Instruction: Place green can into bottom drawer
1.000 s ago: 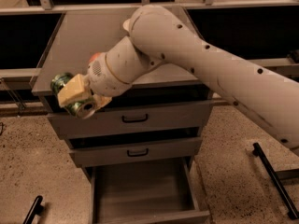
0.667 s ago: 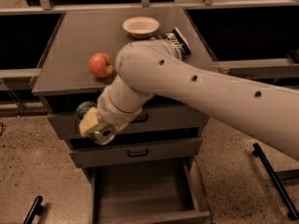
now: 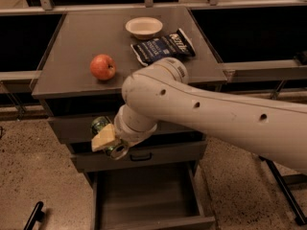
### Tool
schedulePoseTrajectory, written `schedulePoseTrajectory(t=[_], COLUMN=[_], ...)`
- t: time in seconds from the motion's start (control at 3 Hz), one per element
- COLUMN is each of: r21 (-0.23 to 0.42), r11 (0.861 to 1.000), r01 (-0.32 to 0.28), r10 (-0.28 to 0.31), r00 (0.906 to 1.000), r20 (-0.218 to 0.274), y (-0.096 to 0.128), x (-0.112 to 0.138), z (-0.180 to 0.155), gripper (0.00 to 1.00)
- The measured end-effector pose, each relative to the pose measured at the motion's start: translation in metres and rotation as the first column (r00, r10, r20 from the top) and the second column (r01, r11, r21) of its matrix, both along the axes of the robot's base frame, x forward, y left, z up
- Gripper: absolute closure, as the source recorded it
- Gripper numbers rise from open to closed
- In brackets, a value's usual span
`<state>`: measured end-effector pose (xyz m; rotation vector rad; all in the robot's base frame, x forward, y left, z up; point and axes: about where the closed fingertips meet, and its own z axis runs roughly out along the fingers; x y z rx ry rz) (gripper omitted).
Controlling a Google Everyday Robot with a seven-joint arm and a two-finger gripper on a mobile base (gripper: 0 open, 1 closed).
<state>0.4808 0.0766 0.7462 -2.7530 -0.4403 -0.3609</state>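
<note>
Speckled floor (image 3: 38, 176), dark shelving behind, grey cabinet (image 3: 64, 128) in the middle of the view. On the cabinet's worktop (image 3: 76, 37): red apple (image 3: 102, 67) front left, white bowl (image 3: 144, 27) at the back centre, dark snack bag (image 3: 163, 47) right of centre. White arm (image 3: 216, 119) comes in from the right and crosses the cabinet's front edge. Pincer (image 3: 104, 137) sits in front of the cabinet's upper drawers, left side, below the worktop edge. It is closed around the green can (image 3: 100, 124), with one yellowish finger (image 3: 103, 139) across the can's lower side. Can is off the worktop, in the air, tilted, above the bottom drawer (image 3: 153, 222) and towards its left side. Bottom drawer is pulled out from the cabinet base, plain grey inside. Middle drawer (image 3: 163, 153) is partly out, black handle (image 3: 140, 156) showing.
</note>
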Motion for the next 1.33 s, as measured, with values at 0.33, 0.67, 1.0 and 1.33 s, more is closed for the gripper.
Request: schedulePoseTrajectory(t=[0.33, 0.67, 1.0, 1.33], r21=[0.027, 0.066, 0.029, 0.029], r11=[0.996, 0.98, 0.975, 0.975], r01=[0.088, 0.185, 0.221, 0.221], r10=[-0.087, -0.18, -0.221, -0.221], r00=[0.9956, 0.9806, 0.9752, 0.9752], r20=[-0.034, -0.078, -0.016, -0.017], y=[-0.025, -0.061, -0.077, -0.077], x=[0.012, 0.006, 0.009, 0.009], z=[-0.049, -0.122, -0.144, -0.144], gripper=[1.0, 1.0, 1.0, 1.0])
